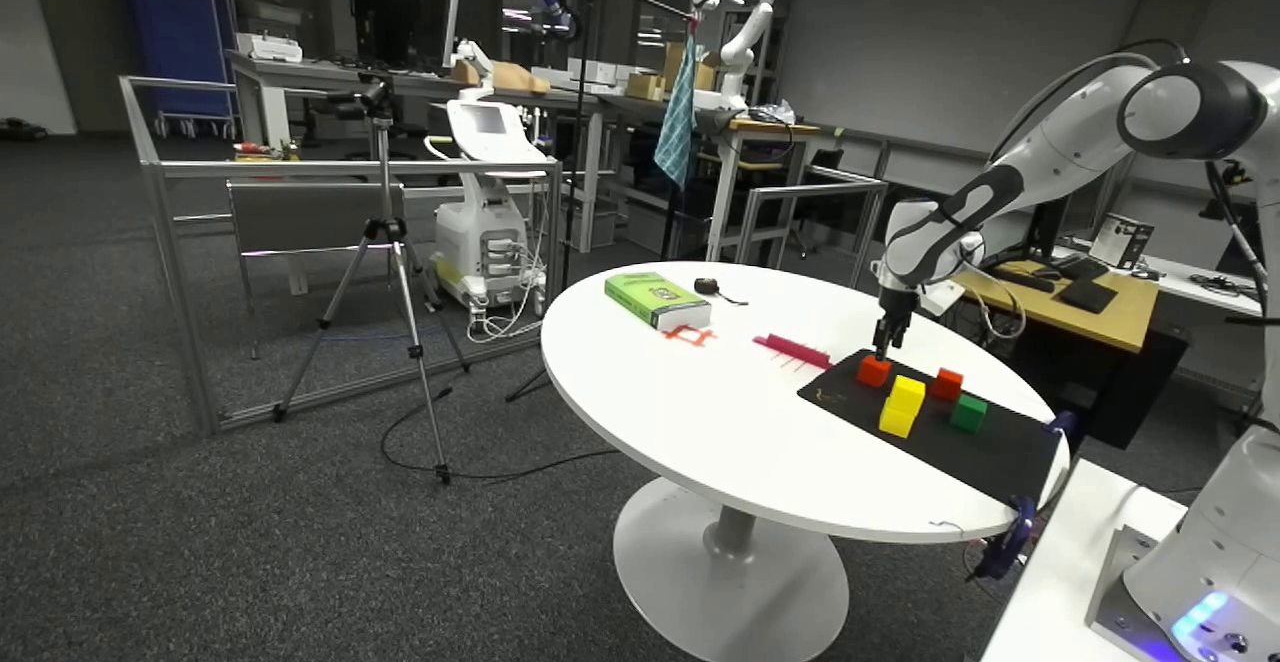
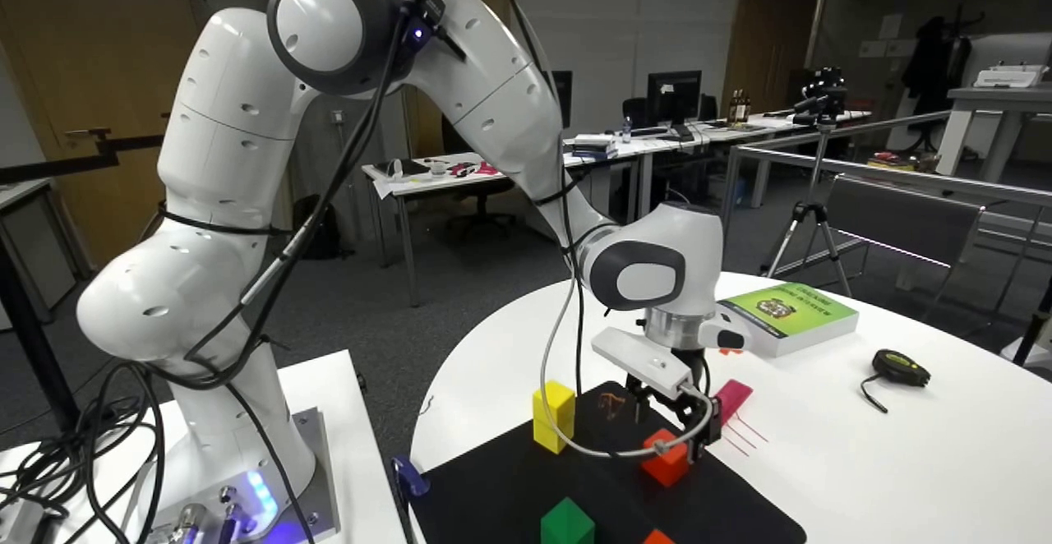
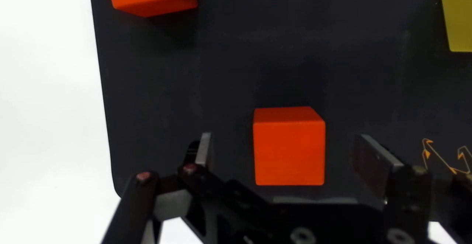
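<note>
My gripper points down with its jaws wide apart, one on each side of a red cube. Dark gaps show between the cube and both fingers in the wrist view, so nothing is gripped. In both exterior views the fingertips hang at or just above this red cube; the exact height is hard to judge. A second red cube lies nearby on the black mat. Two yellow cubes stand stacked, and a green cube sits close by on the same mat.
The mat lies at the edge of a round white table, with blue clamps at that edge. Further over are a magenta bar, a thick green book and a tape measure. A cable loops beside the wrist.
</note>
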Robot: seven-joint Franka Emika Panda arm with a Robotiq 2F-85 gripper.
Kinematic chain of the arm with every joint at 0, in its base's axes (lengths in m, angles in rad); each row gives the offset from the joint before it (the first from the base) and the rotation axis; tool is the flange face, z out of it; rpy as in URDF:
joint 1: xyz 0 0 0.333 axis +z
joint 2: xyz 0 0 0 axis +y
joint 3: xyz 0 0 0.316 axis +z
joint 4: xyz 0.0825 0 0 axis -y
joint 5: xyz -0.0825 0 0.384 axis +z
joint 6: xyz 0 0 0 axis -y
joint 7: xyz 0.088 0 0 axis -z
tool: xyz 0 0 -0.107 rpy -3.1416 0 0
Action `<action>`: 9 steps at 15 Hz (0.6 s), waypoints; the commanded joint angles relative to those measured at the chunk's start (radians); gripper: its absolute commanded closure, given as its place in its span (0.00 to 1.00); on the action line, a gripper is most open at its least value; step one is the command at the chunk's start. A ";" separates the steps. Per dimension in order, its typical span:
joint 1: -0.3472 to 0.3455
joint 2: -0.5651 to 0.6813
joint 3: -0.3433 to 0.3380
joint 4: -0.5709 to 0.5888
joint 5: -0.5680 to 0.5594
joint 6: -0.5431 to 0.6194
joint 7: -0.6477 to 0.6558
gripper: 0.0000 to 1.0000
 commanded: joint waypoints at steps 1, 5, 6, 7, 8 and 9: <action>-0.021 0.034 0.018 0.032 0.006 -0.001 -0.028 0.00; -0.022 0.055 0.026 0.037 0.002 0.007 -0.035 0.00; -0.023 0.058 0.028 0.040 0.001 0.005 -0.037 0.00; -0.022 0.063 0.028 0.045 -0.003 0.006 -0.041 0.00; -0.022 0.067 0.028 0.051 -0.005 0.011 -0.045 0.00; -0.023 0.071 0.029 0.058 -0.007 0.007 -0.052 0.00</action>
